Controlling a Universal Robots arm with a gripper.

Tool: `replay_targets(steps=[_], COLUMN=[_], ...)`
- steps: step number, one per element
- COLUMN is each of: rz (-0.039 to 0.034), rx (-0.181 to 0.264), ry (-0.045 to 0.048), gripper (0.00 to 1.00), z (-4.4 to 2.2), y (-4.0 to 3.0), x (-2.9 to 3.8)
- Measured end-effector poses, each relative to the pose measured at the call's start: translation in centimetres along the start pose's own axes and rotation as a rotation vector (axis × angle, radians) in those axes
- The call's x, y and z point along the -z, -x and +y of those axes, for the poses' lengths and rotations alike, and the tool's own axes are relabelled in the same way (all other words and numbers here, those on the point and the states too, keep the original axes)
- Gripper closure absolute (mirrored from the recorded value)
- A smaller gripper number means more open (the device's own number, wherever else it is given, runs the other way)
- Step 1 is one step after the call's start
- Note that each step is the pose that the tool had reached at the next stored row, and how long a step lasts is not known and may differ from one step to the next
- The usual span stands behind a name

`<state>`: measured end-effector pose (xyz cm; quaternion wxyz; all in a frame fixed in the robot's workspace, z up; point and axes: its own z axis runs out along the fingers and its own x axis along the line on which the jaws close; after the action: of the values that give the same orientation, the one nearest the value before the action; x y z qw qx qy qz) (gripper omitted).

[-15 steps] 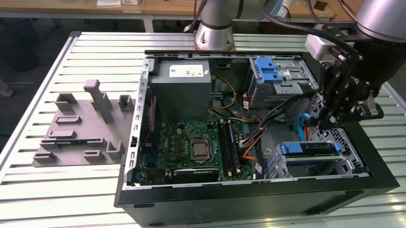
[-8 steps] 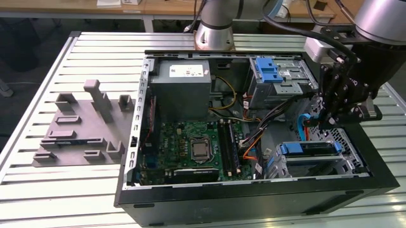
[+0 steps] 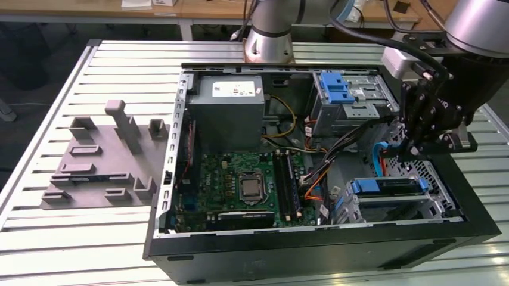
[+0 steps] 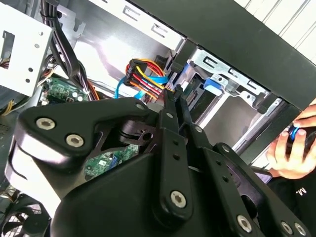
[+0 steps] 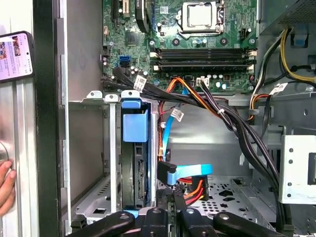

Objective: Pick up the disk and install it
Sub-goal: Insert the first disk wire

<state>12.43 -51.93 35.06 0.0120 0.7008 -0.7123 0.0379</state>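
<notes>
Hovering inside the open computer case (image 3: 318, 250), the gripper (image 3: 408, 150) hangs with its fingers pressed together and nothing between them; in both wrist views the two black fingers meet in a thin seam above the bundle of cables (image 5: 195, 183). The disk (image 3: 391, 186) sits just below and beside the gripper, edge-on in the drive cage (image 5: 96, 148) with its blue carrier tab (image 5: 134, 123) facing outward (apparently already seated in its bay). Judged from its metal body, the disk is stiff, fairly heavy and shock-sensitive; the blue carrier's rigid edges offer the safest hold, not the labelled face. Most of the disk is hidden by the cage walls, and its label cannot be made out. A person's hand (image 4: 291, 148) appears beyond the case wall.
</notes>
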Motion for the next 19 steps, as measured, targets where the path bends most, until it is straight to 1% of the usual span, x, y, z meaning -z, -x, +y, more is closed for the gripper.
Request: replay_targets(steps=[1,3,6,8,13,16,17,19], rz=[-0.0027,-0.0093,-0.0202,-0.0243,-0.0242,-0.0241,-0.0240,-0.0244], rx=[0.000,0.000,0.000,0.000,-0.001,-0.003,-0.003,-0.005], ry=[0.0043,0.0086,0.0102,0.0103,0.0109,0.0240,0.0260,0.0265], gripper=[0.84,0.84,0.84,0.84,0.84,0.84,0.84,0.84], z=[0.00,0.00,-0.01,-0.01,-0.01,-0.06,-0.08,-0.07], y=[-0.16,-0.56,-1.28,-1.75,-1.78,-1.81,-1.89,-2.22], x=[-0.03,-0.15,-0.37,-0.50,-0.50,-0.54,-0.59,-0.84])
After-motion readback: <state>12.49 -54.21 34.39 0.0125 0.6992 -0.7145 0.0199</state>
